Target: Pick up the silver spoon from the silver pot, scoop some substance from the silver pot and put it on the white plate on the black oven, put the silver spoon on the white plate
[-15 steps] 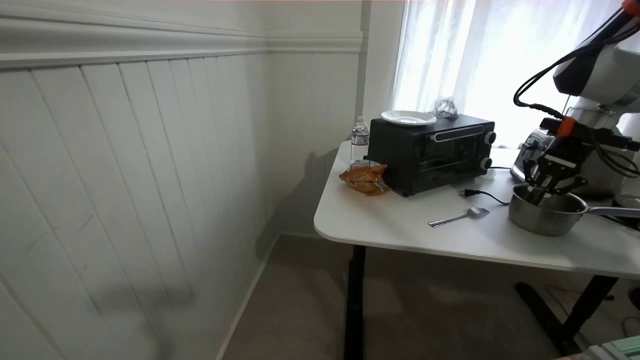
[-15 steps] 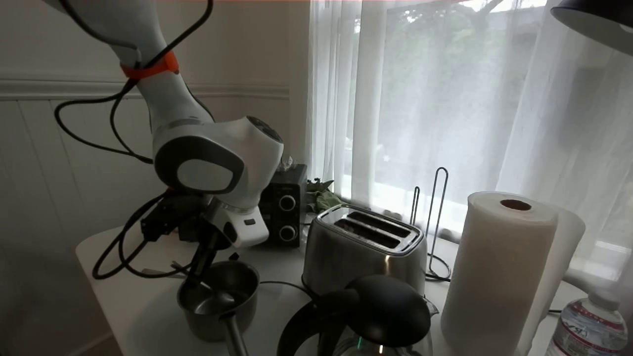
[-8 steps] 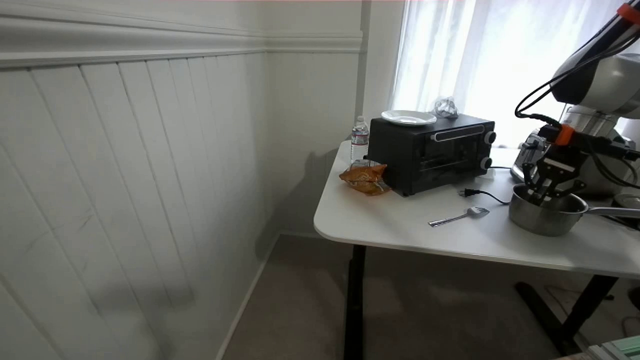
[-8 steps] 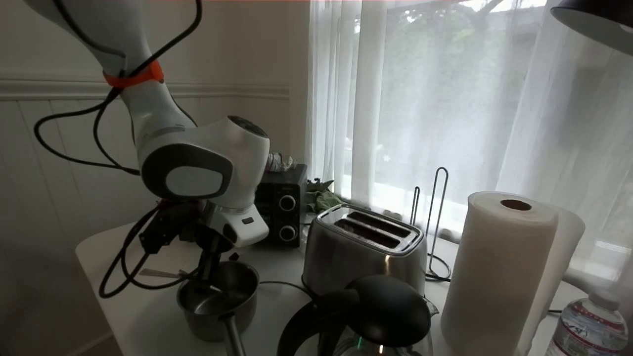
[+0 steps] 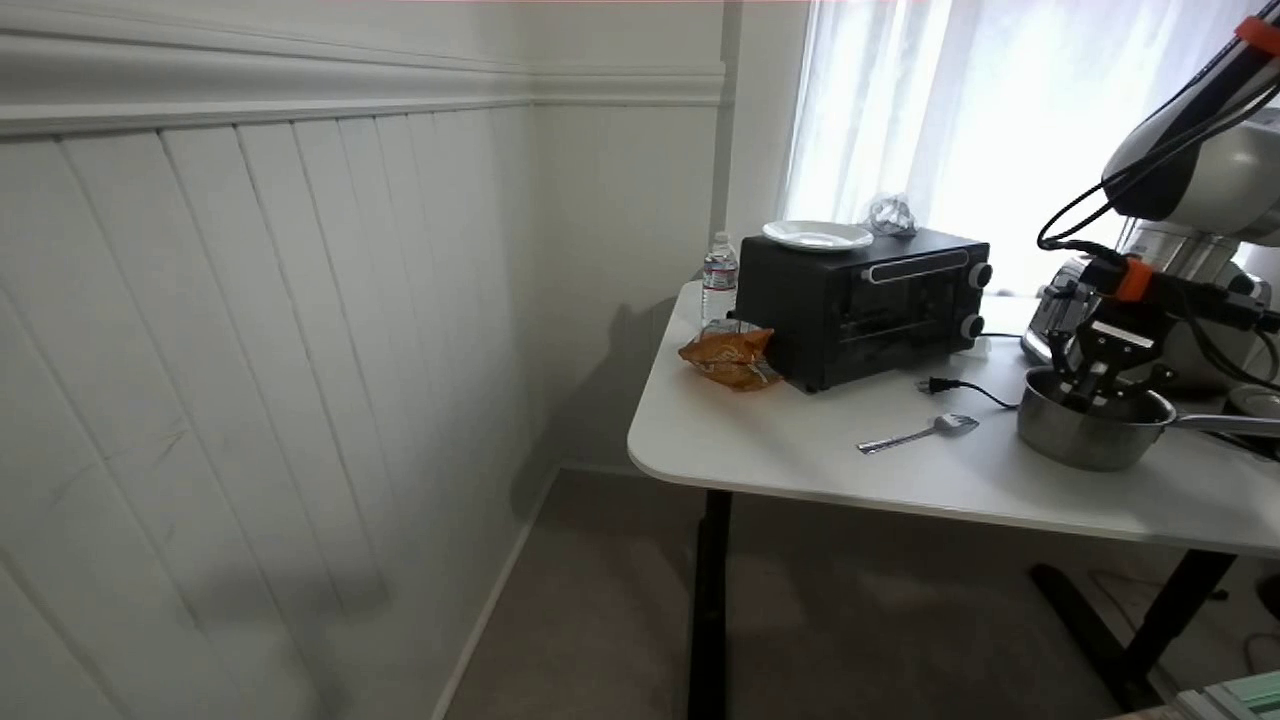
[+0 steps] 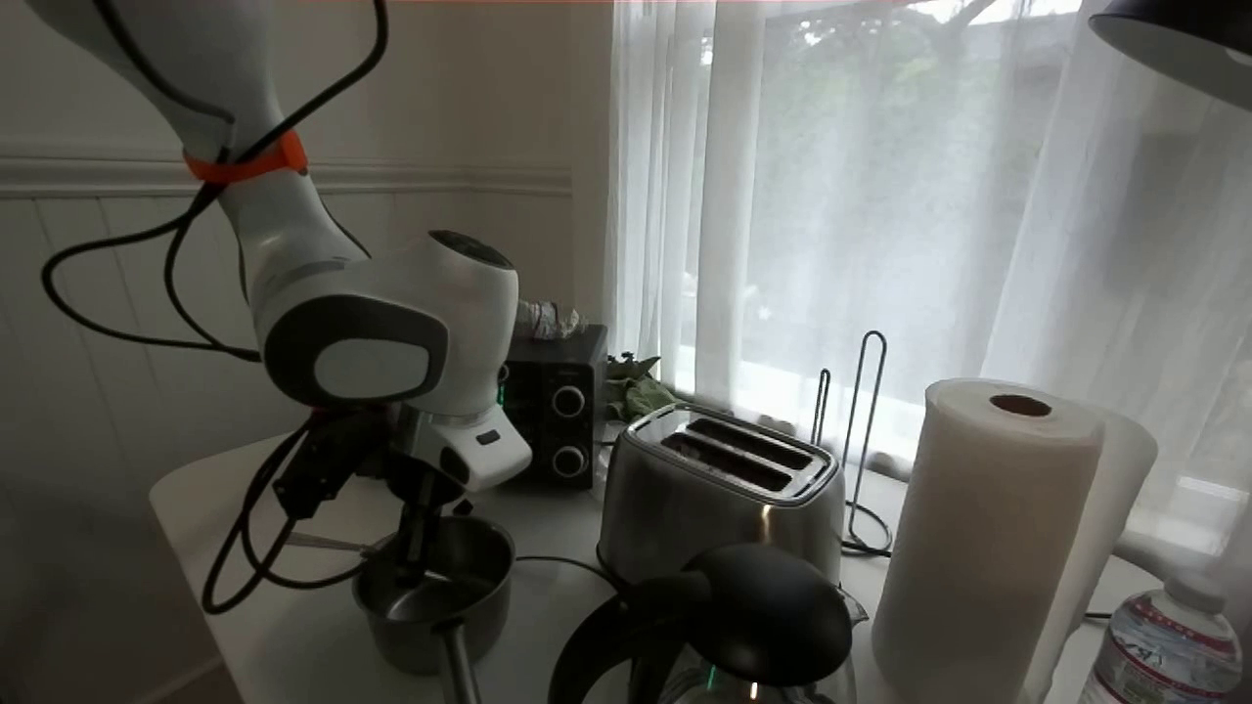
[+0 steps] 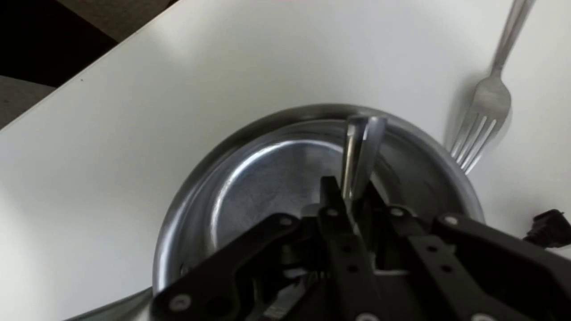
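Note:
The silver pot (image 5: 1075,440) stands on the white table; its rim (image 7: 167,240) and inside also show in the wrist view. My gripper (image 7: 350,191) reaches down into the pot, shut on the silver spoon (image 7: 362,149). The spoon's handle sticks up between the fingertips toward the pot's rim; its bowl is mostly hidden by my fingers. The visible pot floor is bare grey metal. The white plate (image 5: 817,236) lies on top of the black oven (image 5: 850,310), away from my gripper. The oven is partly behind the arm in an exterior view (image 6: 567,372).
A fork (image 7: 490,98) lies beside the pot. A power plug (image 7: 551,228) is near it. A silver toaster (image 6: 719,499), black-lidded jug (image 6: 768,616) and paper towel roll (image 6: 988,538) stand close by. An orange bag (image 5: 733,357) and bottle (image 5: 719,280) are beside the oven.
My gripper has shifted slightly within the pot, lower and more upright. The spoon's handle end has moved along with it. The pot, fork and plate have stayed in place.

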